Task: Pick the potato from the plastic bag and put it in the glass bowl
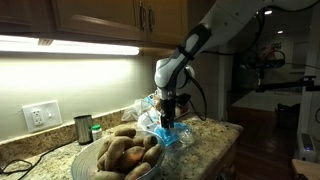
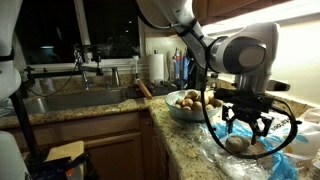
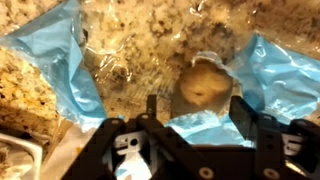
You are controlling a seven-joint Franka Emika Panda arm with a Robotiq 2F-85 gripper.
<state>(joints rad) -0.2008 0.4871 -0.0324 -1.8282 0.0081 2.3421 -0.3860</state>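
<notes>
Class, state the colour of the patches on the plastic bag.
Bright light blue, on the otherwise clear plastic bag; the wrist view shows it best.

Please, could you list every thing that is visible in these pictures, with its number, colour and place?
plastic bag: one, clear with blue patches, on the counter
potato in the bag: one, pale brown, under the pincer
glass bowl: one, clear, on the counter beside the bag
potatoes in the bowl: several, brown, heaped
metal cup: one, dark, by the wall behind the bowl
wall socket: one, white, on the wall
sink: one, steel, beyond the bowl
counter: one, speckled stone
arm: one, white and black, reaching down
pincer: one, black, open, over the bag
</notes>
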